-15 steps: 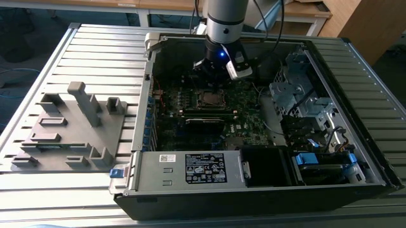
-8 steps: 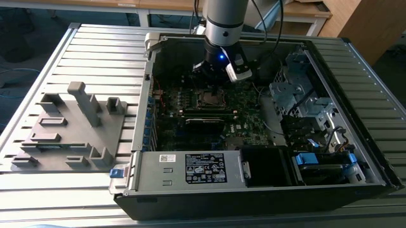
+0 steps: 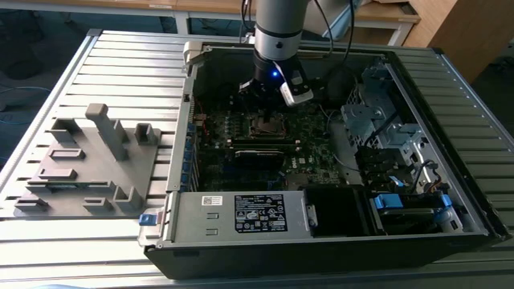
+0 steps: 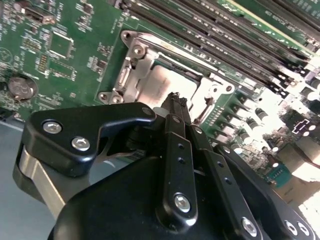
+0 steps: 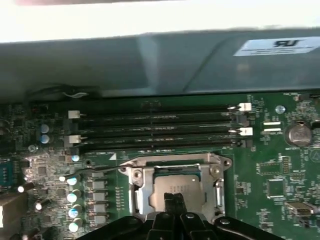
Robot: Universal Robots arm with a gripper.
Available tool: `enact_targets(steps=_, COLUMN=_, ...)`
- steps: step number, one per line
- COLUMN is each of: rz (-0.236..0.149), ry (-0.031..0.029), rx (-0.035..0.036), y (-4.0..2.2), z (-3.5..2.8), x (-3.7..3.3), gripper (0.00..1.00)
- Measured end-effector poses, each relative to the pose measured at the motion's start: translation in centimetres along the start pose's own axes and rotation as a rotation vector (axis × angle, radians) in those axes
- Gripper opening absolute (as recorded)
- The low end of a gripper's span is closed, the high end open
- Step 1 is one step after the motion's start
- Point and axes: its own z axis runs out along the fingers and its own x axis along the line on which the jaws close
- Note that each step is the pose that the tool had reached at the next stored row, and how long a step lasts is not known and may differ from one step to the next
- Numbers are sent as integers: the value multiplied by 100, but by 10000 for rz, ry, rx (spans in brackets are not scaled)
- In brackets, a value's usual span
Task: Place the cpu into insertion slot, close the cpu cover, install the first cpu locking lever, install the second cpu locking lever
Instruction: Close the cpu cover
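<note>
Slatted metal bench [image 3: 112, 72] under an open case [image 3: 321, 259], with the board facing up. Low over the slot [image 3: 268, 125], a gripper [image 4: 175, 100] with fingers drawn together into one narrow tip and nothing seen between them. Cpu [image 5: 172, 189] seated in the slot, its grey top showing through the window of the cover [image 5: 136, 192], which looks folded down flat. Tip at the cover's edge nearest the wrist, touching or just above, hard to say which. Wire lever [image 5: 100, 171] along the opposite edge, between the cover and the memory slots [image 5: 155, 125], its hooked end out past the corner; latched or not, cannot tell.

Probably at the lever stage, judging by the seated chip and lowered cover. To do it well:

- Use the closed tip as a single pusher.
- Press on the lever's handle end, never on the chip's top.
- Push down first, then sideways under the catch, with steady, light force.
- Stay off the capacitors [image 5: 74, 197] beside the socket.
- Watch that the cover lies flat and does not spring up.
</note>
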Motion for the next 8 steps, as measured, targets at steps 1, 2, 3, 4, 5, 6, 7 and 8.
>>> enact_targets(steps=1, rz=0, ry=0, rx=-1, y=0, z=1, x=10, gripper=11)
enact_targets(steps=2, rz=0, ry=0, rx=1, y=-1, z=1, x=18, gripper=11)
enact_targets(steps=3, rz=0, ry=1, rx=1, y=-1, z=0, x=22, gripper=11)
enact_targets(steps=4, rz=0, ry=1, rx=1, y=-1, z=0, x=22, gripper=11)
enact_targets(steps=5, rz=-1, ry=0, rx=0, y=-1, z=1, x=22, gripper=11)
enact_targets(steps=6, rz=-1, ry=0, rx=0, y=-1, z=1, x=22, gripper=11)
enact_targets(steps=7, rz=0, ry=0, rx=0, y=-1, z=1, x=24, gripper=11)
enact_targets(steps=8, rz=1, ry=0, rx=0, y=-2, z=1, x=34, gripper=11)
